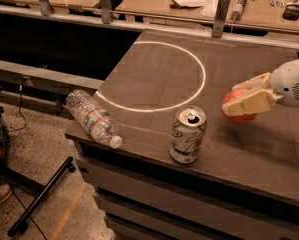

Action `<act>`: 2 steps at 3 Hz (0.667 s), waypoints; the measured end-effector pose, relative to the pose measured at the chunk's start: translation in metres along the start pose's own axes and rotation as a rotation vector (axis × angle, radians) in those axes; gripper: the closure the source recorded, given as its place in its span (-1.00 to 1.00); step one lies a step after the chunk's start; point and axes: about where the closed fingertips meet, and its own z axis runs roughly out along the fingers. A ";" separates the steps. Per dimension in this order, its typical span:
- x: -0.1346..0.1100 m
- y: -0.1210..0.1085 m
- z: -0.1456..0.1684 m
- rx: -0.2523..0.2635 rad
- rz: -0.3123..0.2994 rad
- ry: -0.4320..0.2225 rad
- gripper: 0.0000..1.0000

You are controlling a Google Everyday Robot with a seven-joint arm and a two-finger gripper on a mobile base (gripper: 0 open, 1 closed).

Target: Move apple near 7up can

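Gripping apple [237, 118] with tool [240, 97]; can [188, 135] near, lower-left of tool. Risk of clipping can, or rolling on release.

Robot lab: worktable [159, 79], cluttered benches [149, 3], floor cables [20, 110]; claw [230, 100] holds apple [237, 118] over its right.
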 end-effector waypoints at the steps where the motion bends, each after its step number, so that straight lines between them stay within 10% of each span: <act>1: 0.010 0.024 0.000 -0.070 0.014 -0.016 0.48; 2: 0.024 0.056 0.016 -0.159 -0.001 -0.027 -0.16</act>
